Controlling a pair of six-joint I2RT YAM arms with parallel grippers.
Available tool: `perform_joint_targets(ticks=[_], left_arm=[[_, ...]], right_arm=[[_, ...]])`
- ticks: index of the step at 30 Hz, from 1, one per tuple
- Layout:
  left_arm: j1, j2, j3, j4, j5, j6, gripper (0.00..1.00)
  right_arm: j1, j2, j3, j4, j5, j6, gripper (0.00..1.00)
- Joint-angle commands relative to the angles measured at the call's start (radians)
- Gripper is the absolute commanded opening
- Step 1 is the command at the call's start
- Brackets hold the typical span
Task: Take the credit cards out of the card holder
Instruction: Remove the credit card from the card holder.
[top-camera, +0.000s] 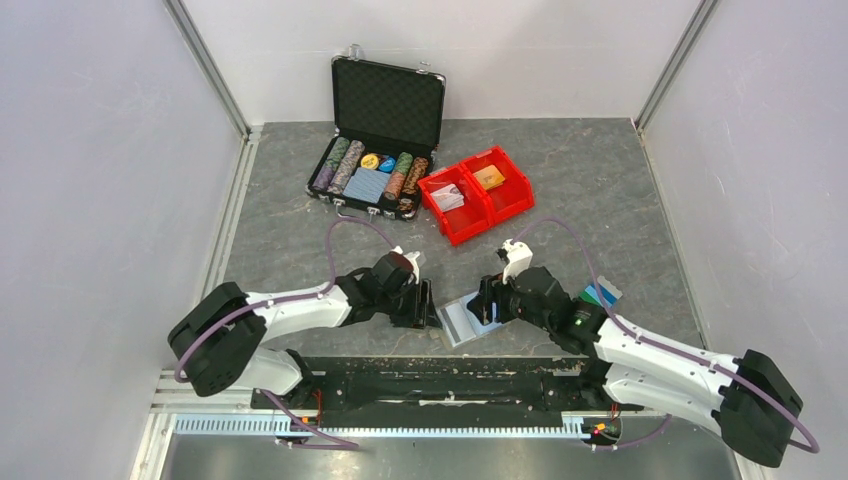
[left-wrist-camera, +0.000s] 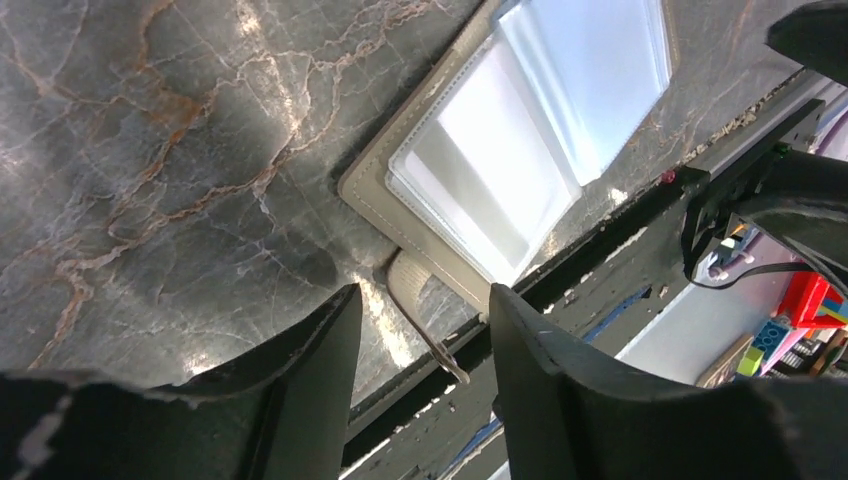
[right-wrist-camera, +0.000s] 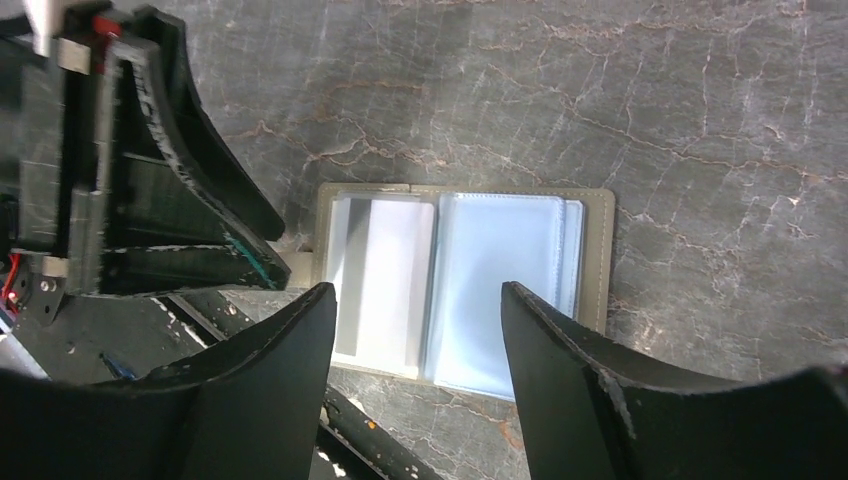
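The card holder (top-camera: 459, 323) lies open on the table near the front edge, grey rim, light blue and clear sleeves up. Blue and teal-green credit cards (top-camera: 601, 294) lie on the table to its right, beside the right arm. No orange-yellow card shows beside them. My left gripper (top-camera: 430, 308) is open at the holder's left edge. In the left wrist view (left-wrist-camera: 422, 335) the holder's strap tab (left-wrist-camera: 425, 305) lies between the jaws, not pinched. My right gripper (top-camera: 488, 305) is open just above the holder (right-wrist-camera: 460, 285), its fingers (right-wrist-camera: 285, 375) straddling the sleeves.
A black poker-chip case (top-camera: 375, 150) stands open at the back. Two red bins (top-camera: 476, 193) with small packs sit to its right. The black front rail (top-camera: 440, 375) runs just below the holder. Grey walls close both sides.
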Motion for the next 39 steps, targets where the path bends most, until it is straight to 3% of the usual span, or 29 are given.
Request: perform_joint_targets(ticks=[1,3,8,9,15,25,39], left_arm=[[-0.013,0.025,-0.041,0.128,-0.016,-0.063,0.51],[-0.015,0.025,-0.056,0.158,0.001,-0.075,0.42],[-0.015,-0.006,-0.054,0.138,0.014,-0.062,0.05],[-0.015,-0.02,-0.054,0.132,0.008,-0.061,0.03],[-0.014,-0.117,-0.088,0.17,-0.001,-0.062,0.02],[-0.015,-0.124,-0.099,0.19,0.02,-0.05,0.02],[-0.015,-0.169,-0.1,0.148,0.004,-0.042,0.02]], right_arm=[[0.01,-0.026,-0.029,0.1,0.017,-0.002,0.65],[0.012,-0.009,-0.031,0.119,0.006,-0.002,0.66],[0.035,0.05,-0.018,0.141,0.002,-0.01,0.73],[0.038,0.062,-0.016,0.149,-0.003,-0.012,0.74],[0.065,0.14,0.019,0.163,-0.012,-0.041,0.77],[0.126,0.266,0.079,0.165,-0.022,-0.062,0.8],[0.14,0.256,0.075,0.12,0.089,-0.079,0.66]])
